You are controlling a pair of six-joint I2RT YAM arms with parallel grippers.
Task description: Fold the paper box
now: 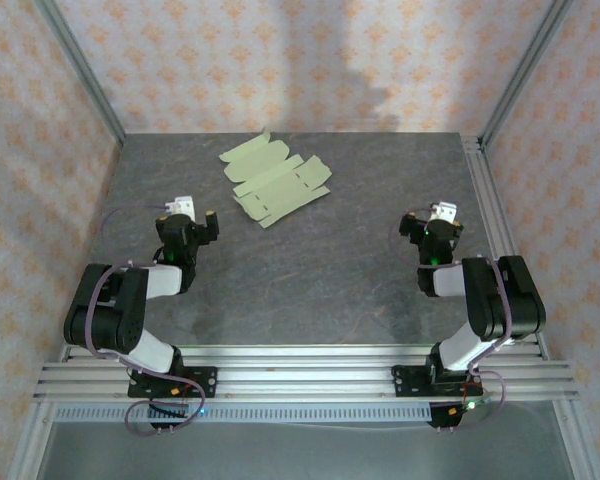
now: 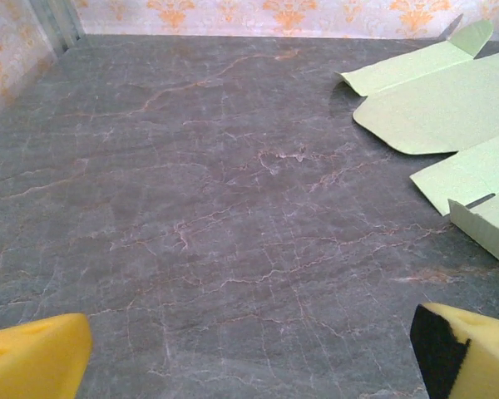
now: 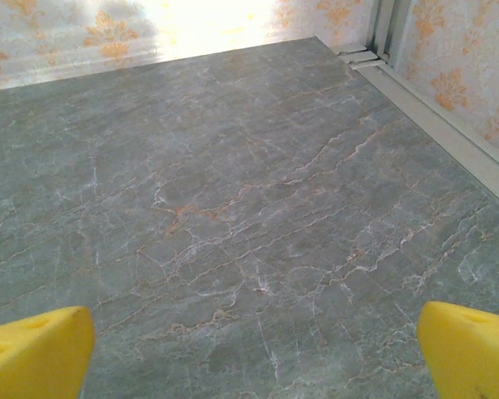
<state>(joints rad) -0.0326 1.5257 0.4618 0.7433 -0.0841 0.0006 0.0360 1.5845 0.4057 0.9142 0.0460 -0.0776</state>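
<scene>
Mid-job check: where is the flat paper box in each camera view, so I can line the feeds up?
Top external: paper box lies flat and unfolded at the far centre-left of the table.
Left wrist: paper box sits upper right, one tab tipped up at its far end.
Right wrist: camera faces the table's far right corner rail.
Shared landmark: the orange-patterned back wall along the table's far edge.
</scene>
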